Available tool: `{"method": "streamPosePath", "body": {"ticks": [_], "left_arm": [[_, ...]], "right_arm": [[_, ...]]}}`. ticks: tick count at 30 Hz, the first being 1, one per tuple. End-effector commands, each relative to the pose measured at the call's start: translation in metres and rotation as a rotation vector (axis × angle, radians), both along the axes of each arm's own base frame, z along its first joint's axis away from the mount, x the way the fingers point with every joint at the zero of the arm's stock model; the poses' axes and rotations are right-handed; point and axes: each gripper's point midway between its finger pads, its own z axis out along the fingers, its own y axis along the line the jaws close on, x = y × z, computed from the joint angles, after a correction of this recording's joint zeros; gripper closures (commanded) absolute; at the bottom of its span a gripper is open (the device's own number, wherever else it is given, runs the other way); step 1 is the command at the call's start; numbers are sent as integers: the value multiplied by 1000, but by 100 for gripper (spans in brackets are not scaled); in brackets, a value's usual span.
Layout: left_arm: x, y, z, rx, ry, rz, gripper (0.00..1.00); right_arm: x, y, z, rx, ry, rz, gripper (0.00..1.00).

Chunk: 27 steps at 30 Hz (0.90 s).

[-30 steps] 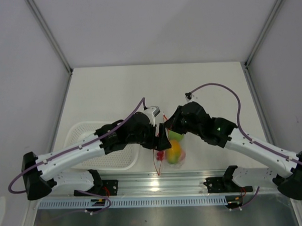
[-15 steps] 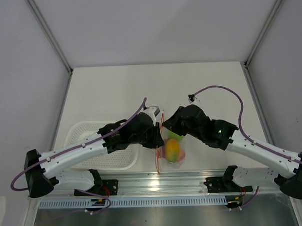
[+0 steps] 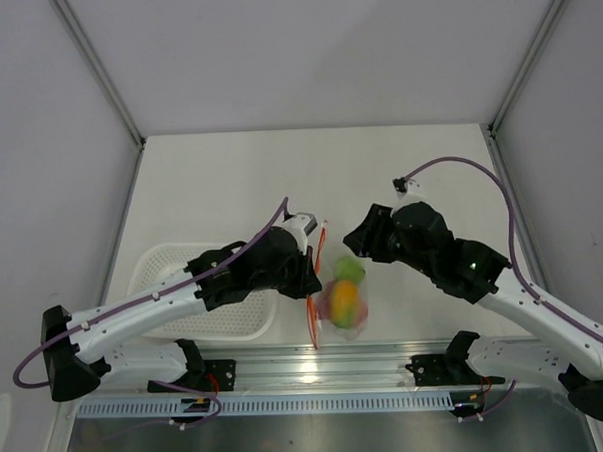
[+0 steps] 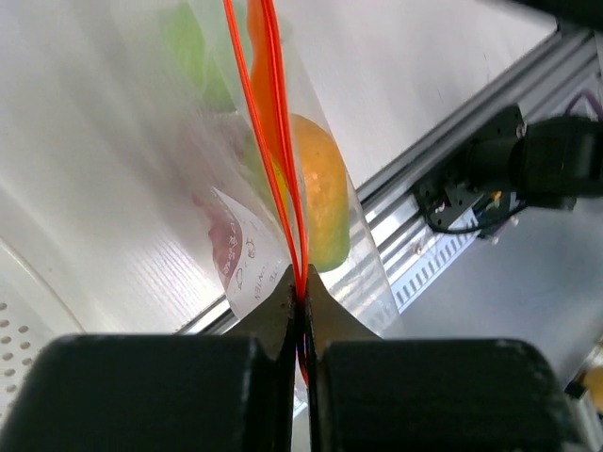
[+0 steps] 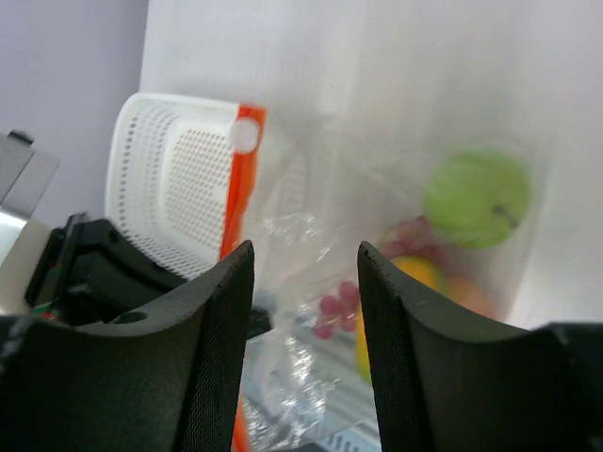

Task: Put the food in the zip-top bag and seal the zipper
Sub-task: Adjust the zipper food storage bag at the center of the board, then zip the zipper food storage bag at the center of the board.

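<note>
The zip-top bag (image 3: 341,302), clear crinkly plastic, is held by its mouth. The left fingers (image 3: 314,276) are pressed flat together on the zipper (image 4: 275,132), a thin orange-red strip whose two lips run straight away from the pinch, side by side and touching there. Just beyond those fingers and to the right of the strip, a smooth, oval, yellow-orange mango (image 4: 318,202) bulges behind the film. A round green apple (image 5: 476,198) sits farther along, and small round red grapes (image 5: 330,306) show through the wrinkles. The right fingers (image 3: 352,241), black and gently curved, stand spread with nothing between them. They are apart from the bag, which lies past their tips with the apple to the right of them. To the left of the right fingers, beyond the zipper, is the white perforated plastic basket (image 5: 170,179) with its rounded rim. Whether the bag rests on the pale bench (image 3: 430,180) cannot be told.
</note>
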Motion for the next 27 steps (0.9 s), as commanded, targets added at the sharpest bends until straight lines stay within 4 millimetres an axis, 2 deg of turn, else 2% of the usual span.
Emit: {"method": "streamPosePath", "body": {"ticks": [1,4,8,9,12,17,22,27], "left_arm": [[-9,-6,24,-76,-91,-138,99],[-16,-5,30,-77,-97,-207,99],[-26,-3,40,-94,-98,-295,99],[-32,-3,43,-110,-87,-330,100],[-42,-2,53,-145,-98,-396,99],[-66,0,68,-223,-90,-537,99],[-84,4,90,-322,-118,-634,100],[-112,8,114,-437,-110,-781,99]], "right_arm": [[-3,-21,0,-121,-77,112,49],[-1,-31,-7,-189,-106,165,45],[-7,-32,-15,-237,-145,257,43],[-7,-34,-15,-244,-154,260,37],[-11,-36,-20,-269,-156,310,33],[-25,-26,-7,-207,-236,447,36],[-57,-11,5,-93,-313,642,41],[-79,-7,21,11,-410,734,41]]}}
